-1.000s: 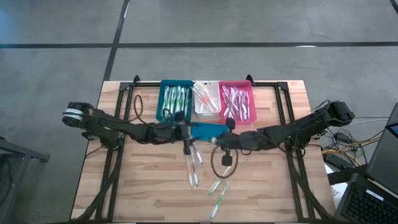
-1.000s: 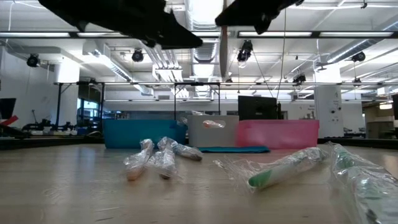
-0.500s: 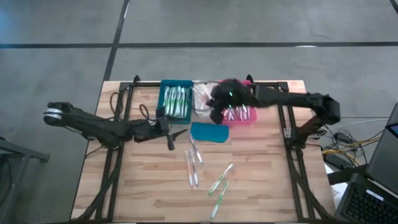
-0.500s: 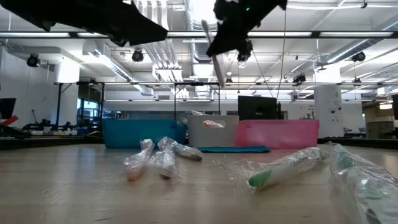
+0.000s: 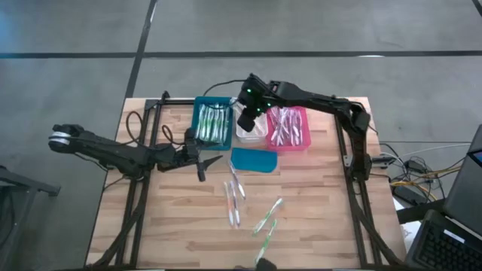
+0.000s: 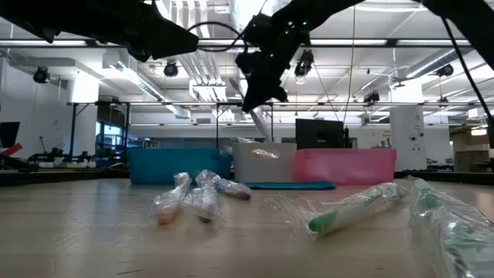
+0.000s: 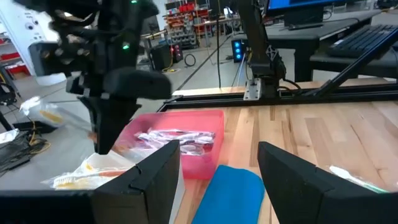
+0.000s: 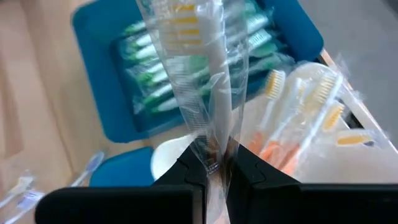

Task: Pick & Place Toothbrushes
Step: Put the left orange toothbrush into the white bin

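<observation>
Meanwhile, over the last second the right claw (image 5: 248, 114) had swung from mid-desk, beside the teal lid-like piece (image 5: 252, 159), out to the row of bins at the desk's (image 5: 316, 211) twelve o'clock edge, and it then hung above the white middle bin (image 5: 251, 120). The left arm had drawn back toward nine o'clock in the same interval, its left claw (image 5: 197, 156) ending just below the teal bin (image 5: 212, 123). By this reading the carry was nearly complete and only the release over a bin remained.

The right claw was pinched shut on a wrapped toothbrush (image 8: 200, 74) with orange bristles, gripping the lower end of its clear sleeve so that the head stood clear of the fingers. In the right wrist view the white bin's orange-accented brushes (image 8: 298, 118) lay to the right of it, with the green-accented brushes (image 8: 186, 68) in the teal bin alongside; the match of colours suggested the white bin as the target. The pink bin (image 5: 288, 128) sat at the three o'clock end of the row.

The left claw stood partly open, holding and touching nothing. Several wrapped toothbrushes (image 5: 235, 197) still lay loose on the desk toward six o'clock, so further picks appeared outstanding.
</observation>
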You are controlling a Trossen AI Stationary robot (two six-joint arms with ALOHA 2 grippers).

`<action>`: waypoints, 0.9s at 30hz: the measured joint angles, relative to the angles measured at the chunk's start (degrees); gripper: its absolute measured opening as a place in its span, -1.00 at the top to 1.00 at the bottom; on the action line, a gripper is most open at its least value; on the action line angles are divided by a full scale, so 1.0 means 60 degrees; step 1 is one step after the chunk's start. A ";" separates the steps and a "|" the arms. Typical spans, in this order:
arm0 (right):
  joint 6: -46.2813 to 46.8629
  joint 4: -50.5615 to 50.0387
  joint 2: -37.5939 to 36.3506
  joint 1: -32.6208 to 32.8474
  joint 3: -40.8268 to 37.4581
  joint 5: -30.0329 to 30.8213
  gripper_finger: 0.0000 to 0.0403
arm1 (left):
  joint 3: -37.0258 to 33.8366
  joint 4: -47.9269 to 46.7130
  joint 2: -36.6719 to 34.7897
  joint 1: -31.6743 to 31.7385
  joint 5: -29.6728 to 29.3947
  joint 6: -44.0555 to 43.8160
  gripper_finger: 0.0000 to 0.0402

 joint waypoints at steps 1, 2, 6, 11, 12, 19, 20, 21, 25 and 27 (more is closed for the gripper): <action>0.0011 -0.0199 0.0194 -0.0045 0.0232 -0.0003 0.91 | 0.0000 -0.0009 0.0000 0.0000 0.0000 0.0000 -0.10; 0.0032 -0.0370 0.0359 -0.0108 0.0473 -0.0006 0.91 | 0.0000 -0.0009 0.0000 0.0000 0.0000 -0.0003 -0.10; 0.0183 -0.1124 0.1017 -0.0238 0.1293 0.0021 0.91 | 0.0000 -0.0067 0.0004 0.0000 0.0000 -0.0023 -0.10; 0.0580 -0.1483 0.1503 -0.0379 0.1850 0.0009 0.91 | 0.0004 -0.0079 0.0004 0.0000 0.0000 -0.0036 -0.10; 0.0639 -0.1532 0.1574 -0.0416 0.1908 0.0010 0.91 | 0.0004 -0.0086 0.0004 0.0000 0.0000 -0.0053 -0.10; 0.1314 -0.2230 0.1639 -0.0691 0.1676 0.0010 0.91 | 0.0004 -0.0112 0.0007 0.0000 0.0000 -0.0189 -0.10; 0.1368 -0.2331 0.1639 -0.0729 0.1665 0.0009 0.91 | 0.0004 -0.0112 0.0007 0.0000 0.0000 -0.0189 -0.10; 0.1439 -0.2390 0.1639 -0.0764 0.1658 0.0011 0.91 | 0.0004 -0.0112 0.0007 0.0000 0.0000 -0.0193 -0.10; 0.1811 -0.2461 0.1636 -0.0910 0.1551 -0.0301 0.91 | 0.0004 -0.0112 0.0007 0.0000 0.0000 -0.0200 -0.10; 0.1858 -0.2459 0.1639 -0.0965 0.1461 -0.0663 0.91 | 0.0004 -0.0112 0.0007 0.0000 0.0000 -0.0235 -0.10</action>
